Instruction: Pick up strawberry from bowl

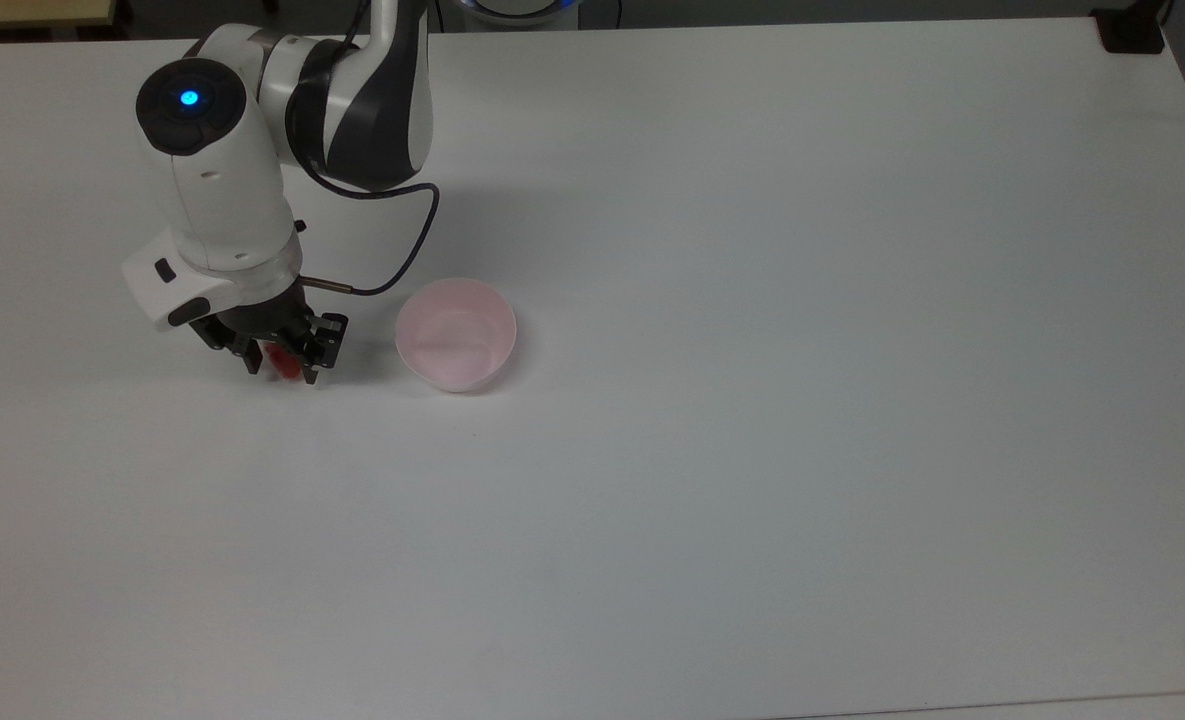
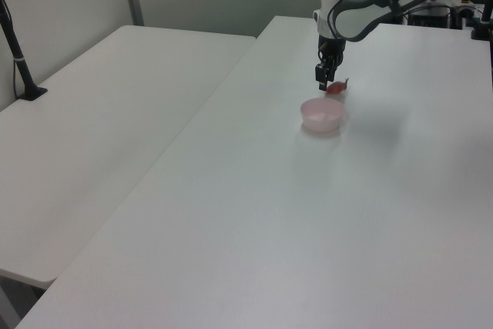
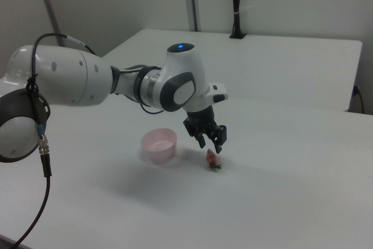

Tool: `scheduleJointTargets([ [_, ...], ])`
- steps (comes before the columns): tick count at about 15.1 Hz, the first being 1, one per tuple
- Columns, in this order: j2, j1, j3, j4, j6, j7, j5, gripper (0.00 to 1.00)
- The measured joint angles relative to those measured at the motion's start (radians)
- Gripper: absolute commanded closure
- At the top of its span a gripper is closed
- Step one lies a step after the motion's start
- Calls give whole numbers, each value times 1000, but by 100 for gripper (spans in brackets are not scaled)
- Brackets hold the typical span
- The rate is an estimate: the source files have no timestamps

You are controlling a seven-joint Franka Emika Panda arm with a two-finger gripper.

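Pincer [image 3: 211, 142] hangs open just above the strawberry [image 3: 212, 159]; berry's lying on the surface [image 1: 752, 450] beside the empty bowl [image 1: 456, 334], so I'd guess it's been let go.

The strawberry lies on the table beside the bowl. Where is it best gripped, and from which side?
Probably across the red body of the strawberry, coming straight down: it lies low on the table, and the gripper hangs open right above it.
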Motion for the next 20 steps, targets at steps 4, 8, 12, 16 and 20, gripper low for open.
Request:
scheduleJointTargets([
  [4, -13, 0, 0, 25, 0, 0, 1, 0],
  [8, -113, 3, 9, 48, -127, 28, 2, 0],
  [12, -263, 22, 15, 51, -352, 34, 8, 0],
  [16, -411, 54, 14, 52, -542, 91, 73, 0],
  [20, -521, 105, 13, 39, -661, 185, 82, 0],
])
